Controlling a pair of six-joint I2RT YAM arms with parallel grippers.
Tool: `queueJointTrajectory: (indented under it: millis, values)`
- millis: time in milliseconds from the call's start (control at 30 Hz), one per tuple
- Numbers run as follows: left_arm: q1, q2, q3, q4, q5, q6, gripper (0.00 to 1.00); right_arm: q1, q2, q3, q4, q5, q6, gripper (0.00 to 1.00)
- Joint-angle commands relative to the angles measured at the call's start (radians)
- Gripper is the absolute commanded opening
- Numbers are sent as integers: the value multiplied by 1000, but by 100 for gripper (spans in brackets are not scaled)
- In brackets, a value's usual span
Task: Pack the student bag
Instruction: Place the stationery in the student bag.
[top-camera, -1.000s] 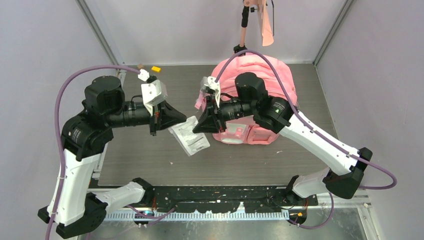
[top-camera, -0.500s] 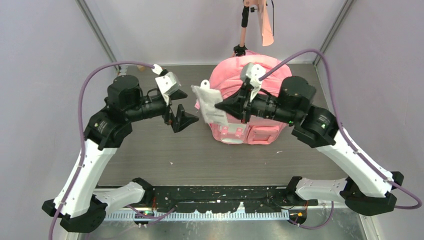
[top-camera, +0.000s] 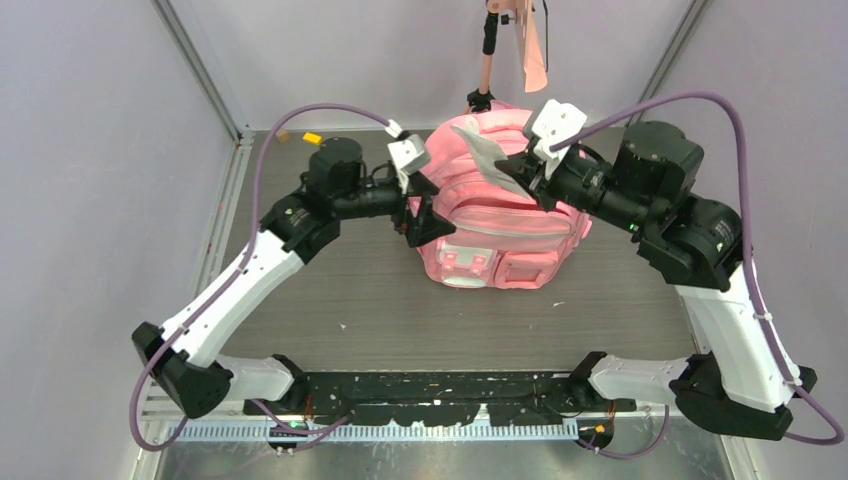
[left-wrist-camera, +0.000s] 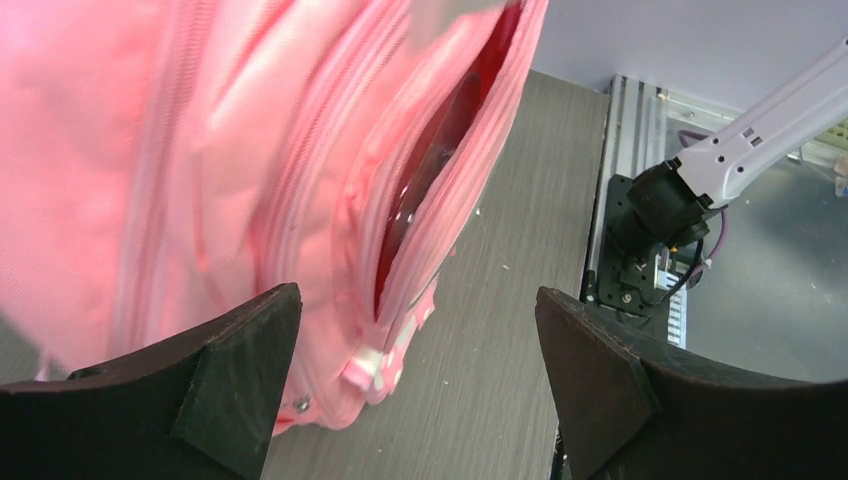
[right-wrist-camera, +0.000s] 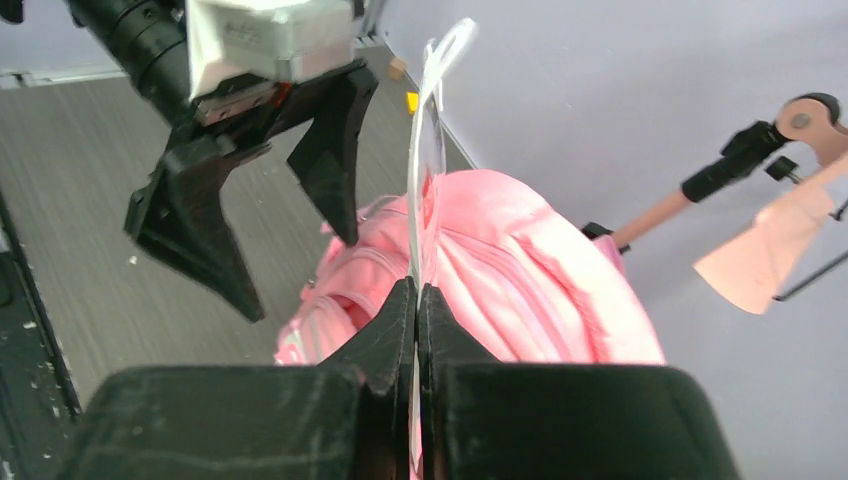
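The student bag (top-camera: 505, 215), a big pink backpack, stands at the middle of the table. Its main zip gapes, showing a dark red inside (left-wrist-camera: 430, 170). My right gripper (top-camera: 520, 170) is shut on a flat clear plastic packet (top-camera: 480, 150) and holds it edge-on over the bag's top (right-wrist-camera: 520, 260). The packet (right-wrist-camera: 425, 120) rises from between the shut jaws (right-wrist-camera: 417, 290). My left gripper (top-camera: 420, 215) stands open at the bag's left side (left-wrist-camera: 200, 150). Nothing lies between its fingers (left-wrist-camera: 418, 340).
A small yellow block (top-camera: 312, 138) lies at the table's back left corner. A pink stand (top-camera: 488, 60) with a hanging pink piece (top-camera: 535, 50) rises behind the bag. Grey walls close in on both sides, and a black rail (top-camera: 440, 385) runs along the near edge.
My right gripper has carried the packet from low beside the bag up over the bag's top. My left gripper has opened and swung right to the bag's left side.
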Motion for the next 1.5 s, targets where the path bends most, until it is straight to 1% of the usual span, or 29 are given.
queueJointTrajectory:
  millis: [0,33,67,133,200,300,433,467,500,633,733,833,900,967,1033,1267,1333,1467]
  values:
    - [-59,67,26,151,-36,26,90,-137,63,143,-129,-148,-92,0]
    - [-67,81,31,157,-48,35,89,-159,83,156,-156,-202,-93,1]
    - [-74,96,35,162,-64,42,89,-195,90,175,-165,-224,-95,0]
    - [-87,117,43,165,-81,59,87,-226,107,194,-186,-269,-98,1]
    - [-96,131,45,171,-93,73,84,-245,115,207,-203,-308,-102,0]
    - [-110,150,47,169,-113,93,73,-261,122,224,-243,-363,-110,0]
    - [-129,145,33,163,-135,116,54,-265,138,273,-327,-380,-132,0]
    - [-136,137,24,163,-147,124,52,-265,139,284,-339,-375,-141,0]
    - [-141,126,15,163,-166,132,52,-266,142,286,-357,-371,-146,0]
    - [-147,111,4,171,-183,146,56,-269,154,309,-397,-352,-178,0]
    - [-146,120,15,168,-164,150,59,-275,192,347,-455,-360,-199,0]
    - [-147,137,27,158,-143,149,58,-281,232,410,-509,-367,-227,1]
    - [-149,137,26,155,-133,151,51,-288,258,440,-547,-376,-247,0]
    - [-152,128,19,147,-132,159,37,-300,287,471,-589,-393,-270,0]
    - [-153,114,4,142,-131,165,26,-310,318,503,-636,-402,-288,0]
    - [-153,106,-13,93,-143,182,1,-336,407,604,-850,-380,-350,0]
    - [-153,108,-11,81,-149,189,0,-346,408,595,-870,-367,-345,0]
    - [-153,102,-16,78,-144,193,0,-387,404,526,-870,-338,-318,0]
